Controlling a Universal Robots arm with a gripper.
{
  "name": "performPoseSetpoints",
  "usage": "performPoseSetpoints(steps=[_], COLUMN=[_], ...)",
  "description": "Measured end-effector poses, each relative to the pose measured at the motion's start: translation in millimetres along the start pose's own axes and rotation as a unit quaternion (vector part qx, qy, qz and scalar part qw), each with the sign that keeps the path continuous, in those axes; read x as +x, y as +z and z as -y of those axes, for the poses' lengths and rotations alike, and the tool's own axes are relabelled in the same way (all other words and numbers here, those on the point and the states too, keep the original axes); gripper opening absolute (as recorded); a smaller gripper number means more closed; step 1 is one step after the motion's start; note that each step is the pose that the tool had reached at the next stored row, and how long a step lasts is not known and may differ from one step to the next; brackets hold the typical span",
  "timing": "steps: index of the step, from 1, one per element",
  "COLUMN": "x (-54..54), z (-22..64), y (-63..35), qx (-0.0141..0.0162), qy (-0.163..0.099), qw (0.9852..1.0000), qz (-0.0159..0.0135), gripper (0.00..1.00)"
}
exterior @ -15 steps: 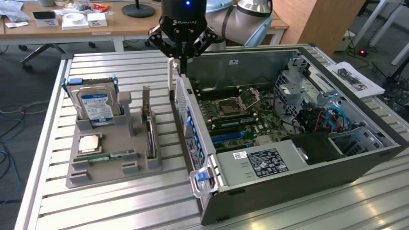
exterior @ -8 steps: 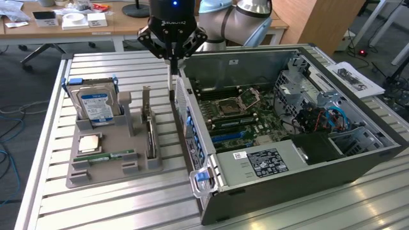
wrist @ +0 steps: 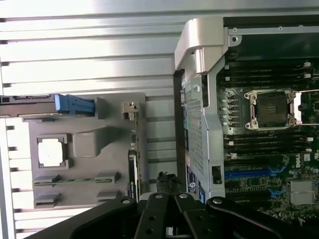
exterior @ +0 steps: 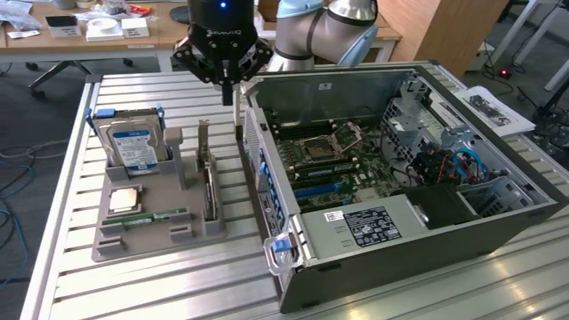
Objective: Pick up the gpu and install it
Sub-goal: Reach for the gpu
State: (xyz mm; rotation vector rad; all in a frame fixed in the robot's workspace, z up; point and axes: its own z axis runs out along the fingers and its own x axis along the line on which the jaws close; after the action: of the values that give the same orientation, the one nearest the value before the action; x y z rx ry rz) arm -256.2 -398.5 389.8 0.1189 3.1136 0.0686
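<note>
While the gripper (exterior: 228, 93) hung over the slatted bench (exterior: 160, 293), beside the far corner of the open computer case (exterior: 427, 233), its fingers were pressed together and pinched nothing. Well below it, the gpu (exterior: 209, 190) stood on edge in a slot of the grey holder (exterior: 142, 243), on the side of the holder nearest the case, with its silver bracket upright at the far end. Seen from the wrist view, the card was a thin dark line running along the holder's edge, just apart from the case wall. A hard drive (exterior: 133, 143) with a blue-white label stood in the holder's far compartment. A processor chip (exterior: 124, 199) and a memory stick (exterior: 151, 217) lay flat nearer the front. Inside the case, the motherboard (exterior: 347, 160) lay exposed.
</note>
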Motion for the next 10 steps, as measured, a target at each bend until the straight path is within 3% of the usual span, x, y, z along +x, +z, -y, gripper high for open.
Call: performPoseSetpoints(steps=[10], x=[25.6], z=[1.6], y=[0.3], qx=[0.0000], qy=[0.001], qw=[1.0000], qz=[0.0000], gripper=[0.11])
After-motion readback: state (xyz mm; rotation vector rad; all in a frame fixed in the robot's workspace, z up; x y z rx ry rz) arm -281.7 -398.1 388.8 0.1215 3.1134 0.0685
